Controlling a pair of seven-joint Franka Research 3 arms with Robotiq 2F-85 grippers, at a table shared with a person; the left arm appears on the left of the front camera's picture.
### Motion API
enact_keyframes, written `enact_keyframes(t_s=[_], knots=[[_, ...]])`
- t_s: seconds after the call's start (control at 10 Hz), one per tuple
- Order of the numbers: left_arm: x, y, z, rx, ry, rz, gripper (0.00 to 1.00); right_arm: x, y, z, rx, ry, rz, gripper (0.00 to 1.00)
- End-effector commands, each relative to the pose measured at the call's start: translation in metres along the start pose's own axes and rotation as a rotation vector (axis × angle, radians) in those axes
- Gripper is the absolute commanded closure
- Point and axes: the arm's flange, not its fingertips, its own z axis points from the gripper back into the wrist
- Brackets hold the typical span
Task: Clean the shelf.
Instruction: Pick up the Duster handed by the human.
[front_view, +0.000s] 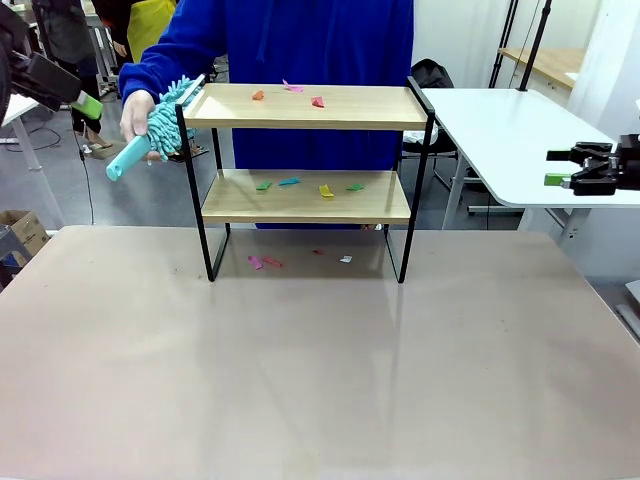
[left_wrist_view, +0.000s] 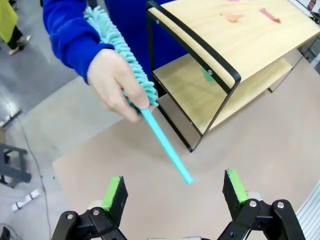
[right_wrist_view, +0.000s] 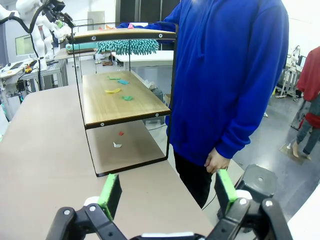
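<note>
The shelf (front_view: 300, 108) stands at the table's far side, with small coloured paper scraps (front_view: 318, 101) on its top board, its lower board and the table beneath. A person in a blue hoodie holds a teal fluffy duster (front_view: 165, 120) in one hand (front_view: 135, 112) at the shelf's left end. In the left wrist view the duster's handle (left_wrist_view: 167, 147) points toward my open left gripper (left_wrist_view: 175, 192), which hangs just short of it. Beside the shelf (right_wrist_view: 120, 105), my right gripper (right_wrist_view: 167, 192) is open and empty. From the front, the left gripper (front_view: 75, 95) is at the far left and the right gripper (front_view: 562, 168) at the far right.
The beige table (front_view: 320, 370) spreads wide in front of the shelf. A white table (front_view: 510, 130) stands behind at the right. A cardboard box (front_view: 20, 230) sits on the floor at the left. The person's other hand (right_wrist_view: 217, 160) hangs by the table edge.
</note>
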Motion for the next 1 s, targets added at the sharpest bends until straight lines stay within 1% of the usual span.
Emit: enact_keyframes(t_s=[0.0, 0.1, 0.2, 0.3, 0.4, 0.5, 0.7, 0.9], knots=[[0.003, 0.005, 0.004, 0.007, 0.000, 0.003, 0.00, 0.003, 0.000, -0.002, 0.002, -0.002, 0.006, 0.00], [0.000, 0.000, 0.000, 0.000, 0.000, 0.000, 0.00, 0.003, 0.000, -0.002, 0.002, -0.002, 0.006, 0.00], [0.005, -0.017, 0.000, 0.062, 0.000, 0.014, 0.00, 0.003, 0.000, -0.002, 0.002, -0.002, 0.006, 0.00], [0.013, -0.029, -0.009, 0.130, 0.014, 0.021, 0.00, 0.003, 0.000, -0.002, 0.002, -0.002, 0.006, 0.00], [0.019, -0.035, -0.023, 0.168, 0.031, 0.032, 0.00, 0.003, 0.000, -0.002, 0.002, -0.002, 0.006, 0.00], [0.026, -0.037, -0.039, 0.183, 0.044, 0.056, 0.00, 0.003, 0.000, -0.002, 0.002, -0.002, 0.006, 0.00], [0.033, -0.042, -0.069, 0.218, 0.064, 0.059, 0.00, 0.003, 0.000, -0.002, 0.002, -0.002, 0.006, 0.00], [0.036, -0.037, -0.090, 0.271, 0.090, 0.073, 0.00, 0.003, 0.000, -0.002, 0.002, -0.002, 0.006, 0.00]])
